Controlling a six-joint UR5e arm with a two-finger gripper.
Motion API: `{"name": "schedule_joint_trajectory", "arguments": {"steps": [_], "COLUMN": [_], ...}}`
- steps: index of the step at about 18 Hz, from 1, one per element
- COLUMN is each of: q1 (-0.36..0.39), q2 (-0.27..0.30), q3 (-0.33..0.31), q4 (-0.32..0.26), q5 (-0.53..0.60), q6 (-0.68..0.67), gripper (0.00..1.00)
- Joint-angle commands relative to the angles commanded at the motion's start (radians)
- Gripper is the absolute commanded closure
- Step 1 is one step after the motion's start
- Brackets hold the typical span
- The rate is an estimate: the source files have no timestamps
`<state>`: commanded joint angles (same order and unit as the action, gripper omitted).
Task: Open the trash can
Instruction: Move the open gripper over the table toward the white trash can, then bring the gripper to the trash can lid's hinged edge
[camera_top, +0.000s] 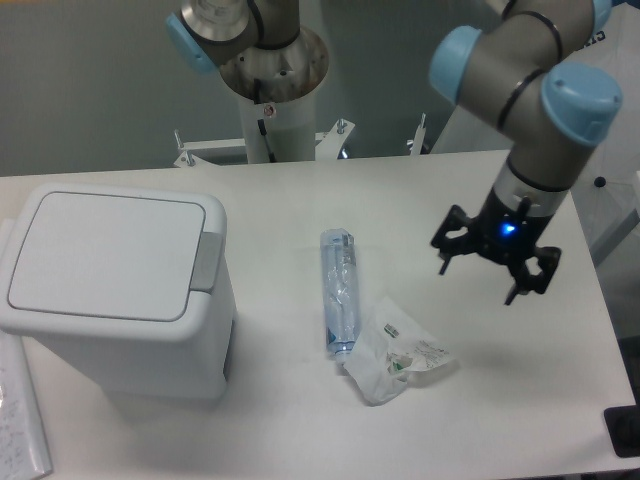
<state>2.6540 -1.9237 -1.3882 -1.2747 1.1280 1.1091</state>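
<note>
A: Trash can (115, 290) sits at the left of the counter (300, 420), lid flat and closed, grey tab (208, 262) on its right edge.

B: Handling?

A: Stiff, smooth plastic, probably light, could slide. I'd press the tab, not grab the body.

B: Nearby?

A: Clear bottle (339, 292) lying beside it, crumpled wrapper (393, 350) just past that.

B: Gripper (494, 270)?

A: Hanging above the counter's right side, well apart from the can, fingers spread, empty.
</note>
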Motion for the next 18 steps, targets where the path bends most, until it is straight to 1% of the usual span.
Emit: {"name": "schedule_joint_trajectory", "arguments": {"steps": [3,4,5,8,12,14,16,18], "q1": [-0.016,-0.022,-0.029,-0.058,-0.111,-0.131,-0.147,-0.154], "q2": [0.034,0.054,0.069,0.086,0.107,0.117,0.129,0.178], "q3": [-0.026,-0.026,-0.026,-0.026,-0.034,-0.060,-0.071,-0.115], "q4": [0.002,0.002,0.002,0.015,0.015,0.018,0.017,0.021], "q5": [-0.192,-0.227,-0.234,-0.244,-0.252,-0.249,-0.251,-0.241], "q6": [-0.003,-0.024,-0.063,-0.165,-0.245,-0.268,-0.288,-0.346], "gripper": [0.00,0.00,0.00,0.00,0.00,0.00,0.00,0.00]}}
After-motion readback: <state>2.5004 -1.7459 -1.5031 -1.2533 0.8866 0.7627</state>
